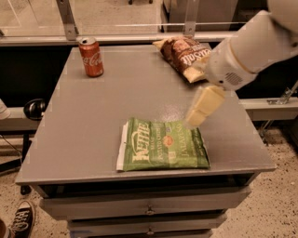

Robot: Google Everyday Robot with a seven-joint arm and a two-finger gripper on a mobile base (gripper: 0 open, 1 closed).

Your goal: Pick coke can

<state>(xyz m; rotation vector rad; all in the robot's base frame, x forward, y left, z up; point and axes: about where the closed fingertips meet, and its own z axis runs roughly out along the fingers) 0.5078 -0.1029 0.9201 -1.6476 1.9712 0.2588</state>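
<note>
Far-left on table (116, 107), coke can (91, 56) stands upright, clear of both bags, so likely an easy grab. Gripper (194, 118) hangs over green bag (163, 151) corner, well apart from can; open or closed, can't tell.

Warm orange cast, fairly dim overall. Light comes from overhead: soft sheen on the bench (93, 121) top just right of centre, shadows faint and short. Brightest bits are the floor strip (107, 14) along the top edge and the arm (251, 44) at upper right. The hand (194, 120) hangs right of centre over the bench, evenly lit, pale yellow. The left edge beside the bench goes near black.
</note>
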